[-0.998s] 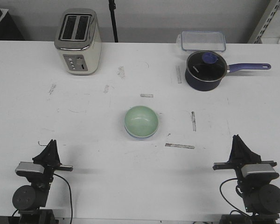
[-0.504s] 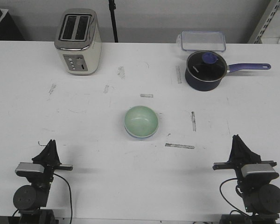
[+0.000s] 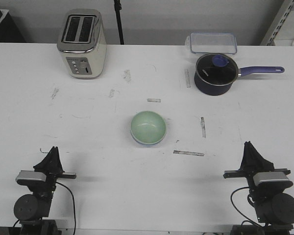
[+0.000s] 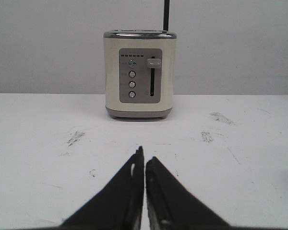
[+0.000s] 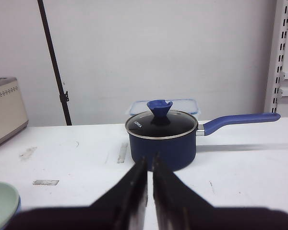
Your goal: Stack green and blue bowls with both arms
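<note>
Judging by how things lie, the stacking looks done: the pale mint green glossy bowl (image 3: 148,127) sits nested in the periwinkle blue bowl (image 3: 141,141), of which only a thin rim shows beneath it. The pair rests ahead of and between the 2 pincers, well apart from both. The left gripper (image 4: 144,165) has its black fingers together on nothing, pointing toward the cream toaster (image 4: 139,74). The right gripper (image 5: 149,165) is likewise closed and empty, aimed at the dark navy saucepan (image 5: 163,141), lid on, contents hidden. Behind it stands a clear lidded box (image 3: 213,42), apparently empty. Nothing further seems called for beyond staying parked.
</note>
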`<state>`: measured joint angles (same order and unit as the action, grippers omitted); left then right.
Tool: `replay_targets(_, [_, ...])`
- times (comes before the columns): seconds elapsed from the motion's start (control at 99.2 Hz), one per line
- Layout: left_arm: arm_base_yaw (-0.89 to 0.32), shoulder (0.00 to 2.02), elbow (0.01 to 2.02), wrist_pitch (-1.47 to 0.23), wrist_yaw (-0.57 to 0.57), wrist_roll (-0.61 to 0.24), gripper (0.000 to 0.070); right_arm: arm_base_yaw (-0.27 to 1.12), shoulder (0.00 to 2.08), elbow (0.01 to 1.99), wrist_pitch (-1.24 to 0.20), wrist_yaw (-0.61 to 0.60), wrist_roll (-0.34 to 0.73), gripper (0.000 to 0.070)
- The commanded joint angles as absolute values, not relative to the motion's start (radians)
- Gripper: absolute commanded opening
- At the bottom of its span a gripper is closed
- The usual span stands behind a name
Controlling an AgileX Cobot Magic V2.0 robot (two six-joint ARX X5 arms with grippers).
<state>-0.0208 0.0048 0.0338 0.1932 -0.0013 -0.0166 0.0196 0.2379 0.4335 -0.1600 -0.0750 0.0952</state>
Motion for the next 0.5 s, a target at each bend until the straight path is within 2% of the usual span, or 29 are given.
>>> replay_targets(0.0, [-0.021,0.003,0.012,0.204,-0.004,-0.019,0.0001,0.02,0.236,0.435,-0.15,-0.074,0.107,0.0014])
replay_targets(0.494, [-0.021,0.003,0.012,0.204,-0.004,-0.019,0.0001,0.02,0.235,0.435,-0.159,-0.069,0.1,0.0014])
